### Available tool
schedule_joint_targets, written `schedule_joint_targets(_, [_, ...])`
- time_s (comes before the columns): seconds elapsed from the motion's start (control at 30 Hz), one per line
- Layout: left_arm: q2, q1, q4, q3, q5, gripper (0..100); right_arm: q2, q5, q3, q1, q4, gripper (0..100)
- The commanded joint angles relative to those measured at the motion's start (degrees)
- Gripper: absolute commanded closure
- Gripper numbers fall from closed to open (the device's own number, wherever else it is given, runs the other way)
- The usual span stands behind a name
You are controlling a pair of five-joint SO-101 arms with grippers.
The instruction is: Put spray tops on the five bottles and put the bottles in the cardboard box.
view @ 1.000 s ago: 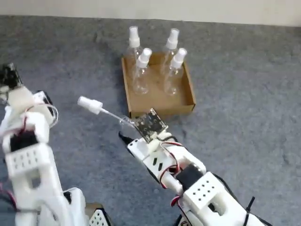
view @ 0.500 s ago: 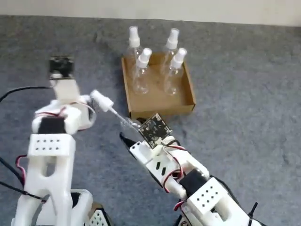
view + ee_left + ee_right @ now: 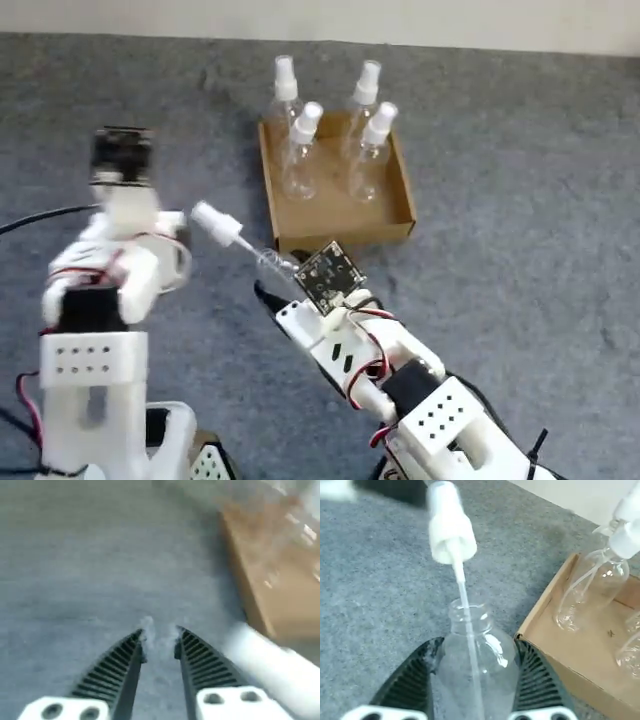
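Note:
My right gripper is shut on a clear bottle, held in front of the cardboard box. A white spray top hangs tilted above the bottle's neck. Its thin tube runs down inside the bottle, and the head is off the neck. In the high view the spray top points toward the left arm. My left gripper is open by a narrow gap over the carpet, holding nothing, with the spray top just beside one finger. Several capped bottles stand in the box.
Grey carpet covers the whole surface. The box wall stands close beside the held bottle. Open carpet lies to the left of the box and to its right.
The left arm swung in from the far left to the spray top, which shifted slightly toward the bottle. The arm has now drawn back a little. The right arm kept still.

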Motion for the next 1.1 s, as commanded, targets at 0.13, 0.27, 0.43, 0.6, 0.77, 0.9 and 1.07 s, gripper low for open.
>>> schedule_joint_targets(0.13, [-1.36, -2.68, -2.29, -4.70, -0.79, 94, -1.36, -0.53, -0.75, -0.40, 0.22, 99.5])
schedule_joint_targets(0.27, [-1.45, 2.86, -2.46, -3.82, -0.70, 94, -1.36, -0.53, -0.75, -0.40, 0.22, 99.5])
schedule_joint_targets(0.43, [-1.98, 11.03, -2.11, -0.75, -0.79, 94, -1.36, -0.53, -0.75, -0.40, 0.22, 99.5])
schedule_joint_targets(0.6, [-2.07, 15.43, -0.53, 0.48, -0.79, 94, -1.36, -0.53, -0.66, -0.40, 0.22, 99.5])
schedule_joint_targets(0.77, [-2.15, 17.71, 3.96, -1.98, -0.88, 94, -1.36, -0.53, -0.66, -0.40, 0.22, 99.5])
schedule_joint_targets(0.9, [-1.80, 6.90, 3.43, -6.90, -0.79, 94, -1.36, -0.53, -0.66, -0.40, 0.22, 99.5])
schedule_joint_targets(1.07, [-1.19, 0.31, -5.54, -11.03, -0.70, 94, -1.36, -0.53, -0.66, -0.40, 0.22, 99.5])
